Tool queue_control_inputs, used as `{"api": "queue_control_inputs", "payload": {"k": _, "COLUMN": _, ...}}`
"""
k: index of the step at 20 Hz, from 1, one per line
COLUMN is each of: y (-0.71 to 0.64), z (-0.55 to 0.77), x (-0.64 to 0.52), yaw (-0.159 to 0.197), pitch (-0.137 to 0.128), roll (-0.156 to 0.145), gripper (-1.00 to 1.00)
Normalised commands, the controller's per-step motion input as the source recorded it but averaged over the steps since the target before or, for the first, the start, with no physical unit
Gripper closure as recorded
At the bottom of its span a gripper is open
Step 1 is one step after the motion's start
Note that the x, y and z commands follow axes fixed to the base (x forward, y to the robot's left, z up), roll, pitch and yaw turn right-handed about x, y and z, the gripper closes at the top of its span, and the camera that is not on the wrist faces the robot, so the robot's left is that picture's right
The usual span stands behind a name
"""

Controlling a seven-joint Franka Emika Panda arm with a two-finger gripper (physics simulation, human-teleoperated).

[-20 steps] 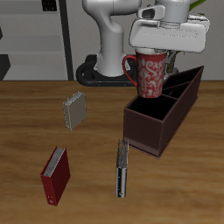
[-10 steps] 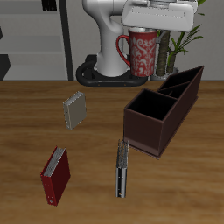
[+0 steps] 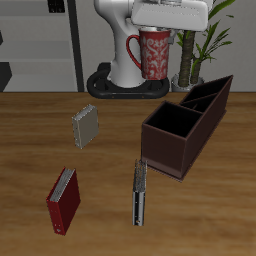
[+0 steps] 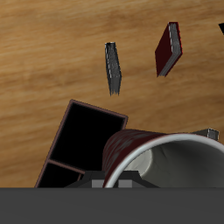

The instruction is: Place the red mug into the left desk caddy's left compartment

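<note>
Gripper: I'm holding the white two-finger gripper up high above the back of the table, and it's clamping the rim of the mug, so the fingers are closed on it.

Mug: I'm carrying the red ceramic mug with the pale speckled pattern and white inside upright in the air, loop handle sticking out sideways. In the wrist view I'm seeing its white rim right up close.

Caddy: the long dark maroon-brown open-topped desk caddy is sitting on the table below the mug and nearer the front edge, lying at a diagonal. The mug is hanging well apart from it, not over any section as far as I'm seeing. The wrist view is showing the big square section as a dark opening just beside the mug's wall.

Other stuff: a red book is lying near the table's front edge, a thin dark book is standing on edge between it and the caddy, and a small grey book is sitting farther back.

Table: I'm working over a brown wooden table.

Background: a green potted plant is standing behind the caddy.
</note>
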Motion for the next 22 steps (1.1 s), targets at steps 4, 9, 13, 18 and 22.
{"api": "queue_control_inputs", "payload": {"k": 4, "y": -0.02, "z": -0.11, "x": -0.16, "yaw": -0.023, "pitch": 0.015, "roll": -0.009, "gripper": 1.00}}
{"api": "queue_control_inputs", "payload": {"k": 9, "y": 0.05, "z": -0.21, "x": -0.29, "yaw": -0.039, "pitch": 0.030, "roll": 0.027, "gripper": 1.00}}
{"api": "queue_control_inputs", "payload": {"k": 13, "y": 0.11, "z": -0.20, "x": -0.29, "yaw": -0.039, "pitch": 0.047, "roll": 0.023, "gripper": 1.00}}
{"api": "queue_control_inputs", "payload": {"k": 18, "y": 0.13, "z": -0.12, "x": -0.21, "yaw": -0.002, "pitch": 0.022, "roll": 0.033, "gripper": 1.00}}
{"api": "queue_control_inputs", "payload": {"k": 22, "y": 0.25, "z": -0.08, "x": -0.43, "yaw": -0.009, "pitch": 0.003, "roll": 0.033, "gripper": 1.00}}
